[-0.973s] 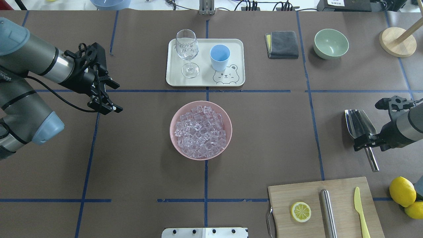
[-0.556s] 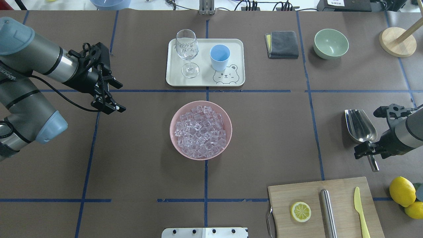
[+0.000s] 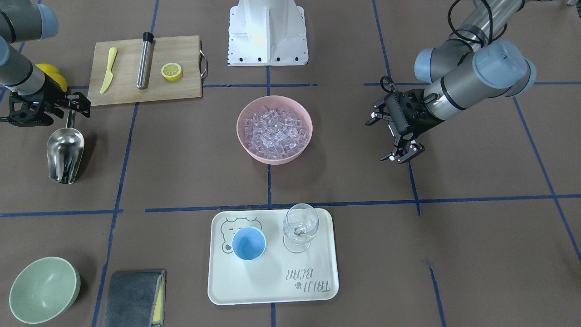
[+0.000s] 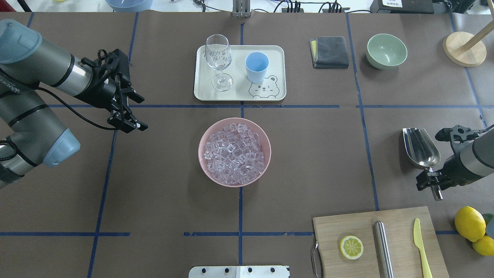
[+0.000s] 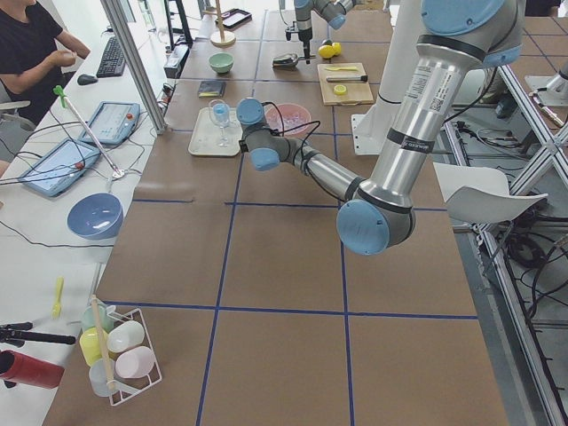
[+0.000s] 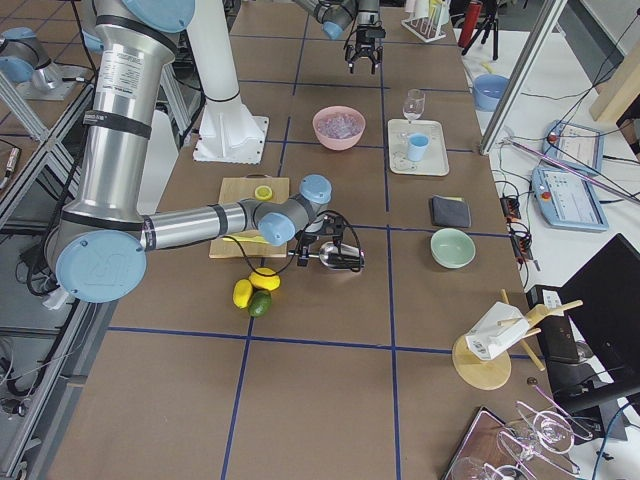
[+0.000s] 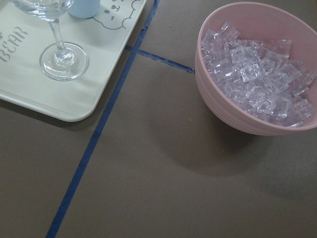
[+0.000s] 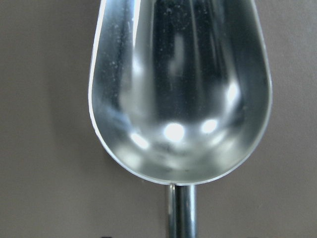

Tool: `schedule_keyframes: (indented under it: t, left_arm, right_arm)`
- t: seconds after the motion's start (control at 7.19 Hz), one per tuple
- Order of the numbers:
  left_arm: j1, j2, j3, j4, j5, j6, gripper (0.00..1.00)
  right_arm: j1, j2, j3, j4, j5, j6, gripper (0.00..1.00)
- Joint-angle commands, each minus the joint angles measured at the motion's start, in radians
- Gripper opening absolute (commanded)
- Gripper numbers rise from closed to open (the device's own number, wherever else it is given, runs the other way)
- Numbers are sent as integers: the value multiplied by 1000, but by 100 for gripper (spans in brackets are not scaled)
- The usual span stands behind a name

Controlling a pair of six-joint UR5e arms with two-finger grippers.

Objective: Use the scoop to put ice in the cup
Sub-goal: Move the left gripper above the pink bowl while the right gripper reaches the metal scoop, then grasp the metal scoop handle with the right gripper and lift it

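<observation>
The ice (image 4: 234, 152) fills a pink bowl (image 4: 201, 162) at the table's middle; it also shows in the left wrist view (image 7: 257, 74). The light-blue cup (image 4: 256, 65) stands empty on a white tray (image 4: 200, 92), next to a wine glass (image 4: 219, 58). The steel scoop (image 4: 420, 148) lies flat on the table at the right, bowl facing up (image 8: 178, 99). My right gripper (image 4: 430, 183) is low over the scoop's handle near its end, jaws astride it and apparently open. My left gripper (image 4: 139, 112) is open and empty, hovering left of the pink bowl.
A cutting board (image 4: 401, 220) at the front right holds a lemon half (image 4: 351, 247), a steel cylinder (image 4: 383, 247) and a yellow knife (image 4: 420, 247). Lemons (image 4: 469, 224) lie beside it. A green bowl (image 4: 386, 50), grey cloth (image 4: 330, 52) and wooden stand (image 4: 463, 48) are at the back right.
My right gripper has slid back along the scoop's handle toward its end; the scoop has not moved. My left arm has shifted slightly toward the middle of the table.
</observation>
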Motion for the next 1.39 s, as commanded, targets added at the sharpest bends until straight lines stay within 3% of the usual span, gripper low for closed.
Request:
schedule_keyframes:
  t: [0.0, 0.14, 0.28, 0.42, 0.56, 0.83, 0.97, 1.25]
  left_arm:
    - [0, 1, 0, 1, 0, -2, 100]
    - [-2, 4, -3, -1, 0, -2, 100]
    - [-2, 1, -1, 1, 2, -4, 100]
    - [0, 0, -3, -1, 30, -4, 100]
    - [0, 0, -3, -1, 43, -5, 100]
    - [0, 1, -12, -1, 43, -5, 100]
    - [0, 1, -15, -1, 43, -5, 100]
    - [0, 0, -16, -1, 43, -7, 100]
  right_arm:
    - [-2, 0, -2, -4, -3, 0, 61]
    - [-2, 0, -2, -4, -3, 0, 57]
    - [-2, 0, 0, -4, -3, 0, 37]
    - [-1, -1, 0, -1, -2, -8, 8]
    - [1, -1, 1, 2, -3, -14, 0]
    - [7, -3, 58, 1, 2, -9, 0]
    - [49, -3, 143, -2, -11, -6, 0]
    - [192, 47, 236, -11, 50, -6, 0]
